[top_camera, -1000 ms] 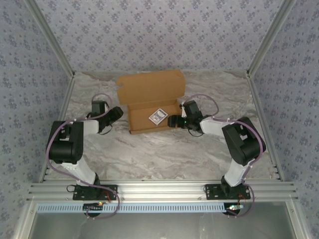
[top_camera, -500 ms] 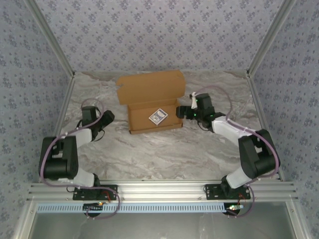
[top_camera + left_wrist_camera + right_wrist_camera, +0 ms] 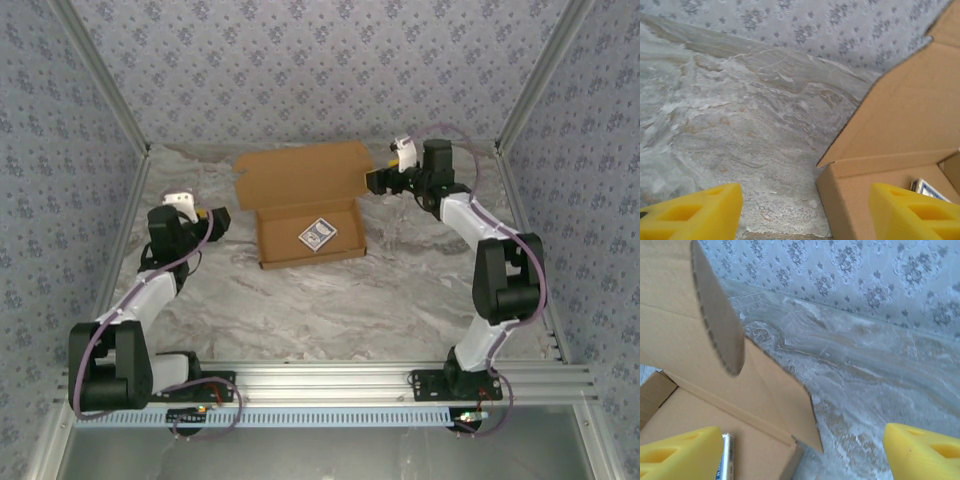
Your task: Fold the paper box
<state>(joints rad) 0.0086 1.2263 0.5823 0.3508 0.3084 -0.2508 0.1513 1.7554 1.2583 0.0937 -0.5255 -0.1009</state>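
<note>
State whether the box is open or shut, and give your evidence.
Open. The box has its lid swung back, leaving the card inside uncovered.

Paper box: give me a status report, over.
Left gripper open, left of paper box. Right gripper open, at lid's right flap. Lid up, unclosed. Small card inside.

My left claw has yellow fingers, and the right claw matches. Between the two claws I see the paper box, plain brown, its card dark with a white border. Beyond the claws, grey-white marbled table, blue-grey flowered walls.
</note>
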